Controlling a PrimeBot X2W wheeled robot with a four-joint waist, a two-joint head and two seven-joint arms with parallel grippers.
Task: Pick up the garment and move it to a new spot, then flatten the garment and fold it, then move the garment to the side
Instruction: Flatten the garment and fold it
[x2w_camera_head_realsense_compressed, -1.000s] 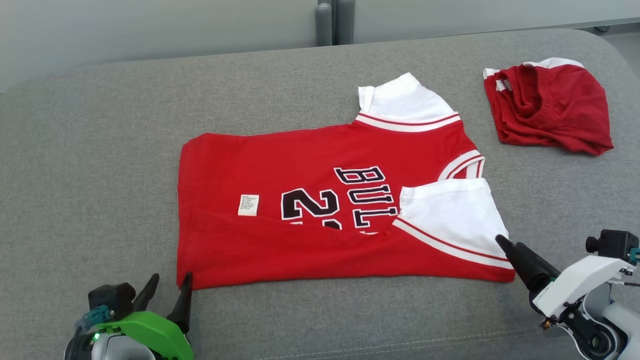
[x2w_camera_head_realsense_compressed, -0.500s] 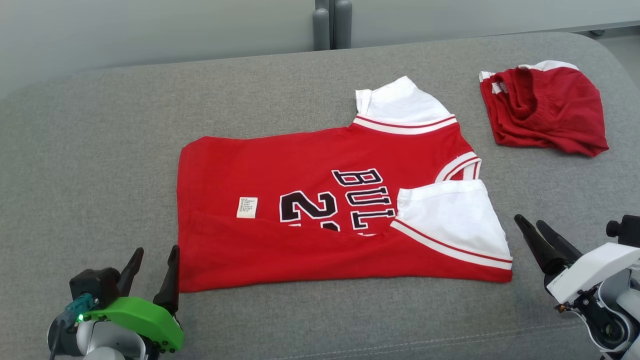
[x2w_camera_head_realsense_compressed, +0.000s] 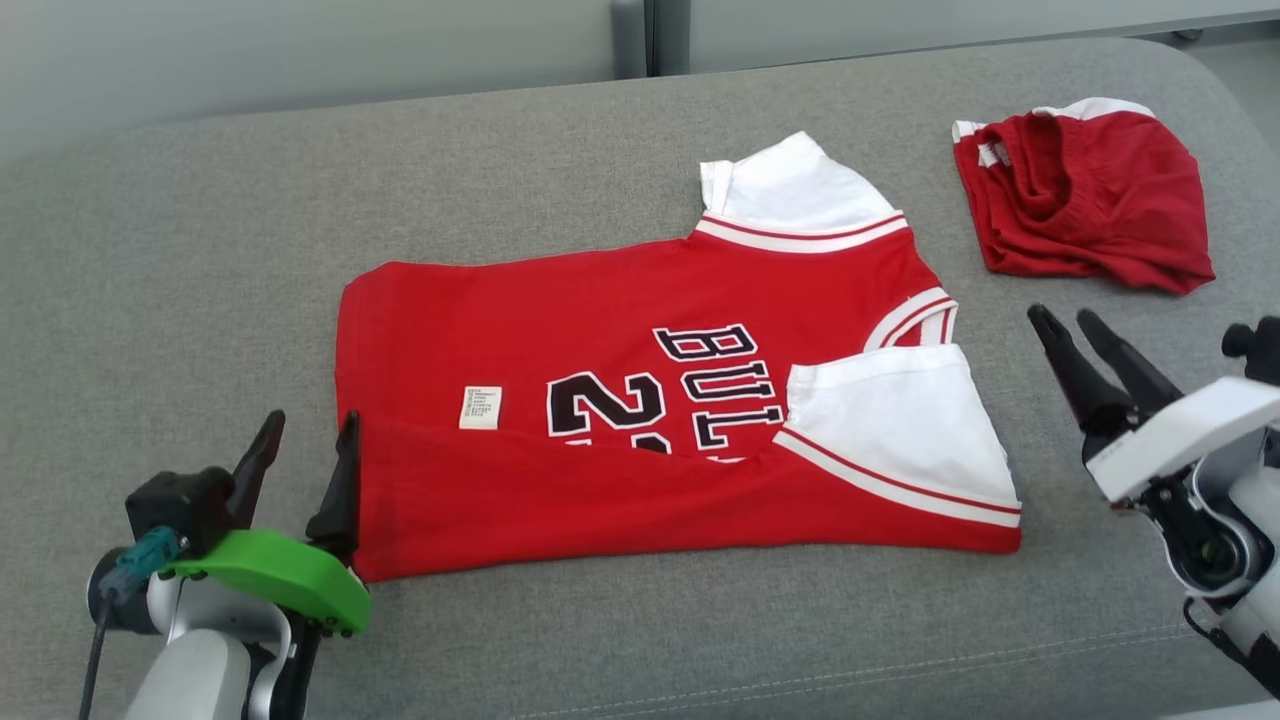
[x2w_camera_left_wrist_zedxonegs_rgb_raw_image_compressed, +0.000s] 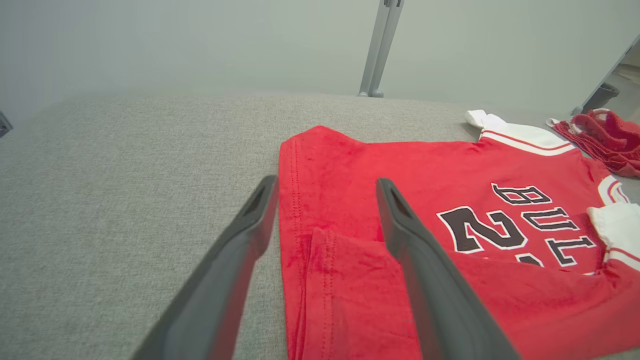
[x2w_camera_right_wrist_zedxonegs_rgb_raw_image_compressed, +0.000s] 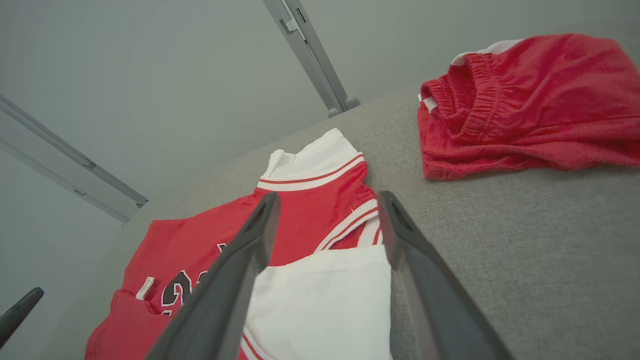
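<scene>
Lying spread on the grey fabric-covered tabletop, the red jersey has its hem toward the robot's left and its collar toward the right, with its near long edge folded up over the chest. The left gripper stands with its fingers wide apart and empty at the jersey's near hem corner. In the left wrist view this gripper straddles the hem edge, one finger over bare grey and the other over red cloth; it does not touch the cloth. The right gripper, likewise spread wide and holding nothing, hovers off the collar end, clear of the cloth, between the near white sleeve and a bunched pair of red shorts. There is one jersey with two white sleeves, one pair of shorts and two grippers. Black white-edged letters read "BUL" before the folded-up red cloth covers the rest; beside them a "2" and part of a second digit show above the fold. One small white label carries print too fine to read.
</scene>
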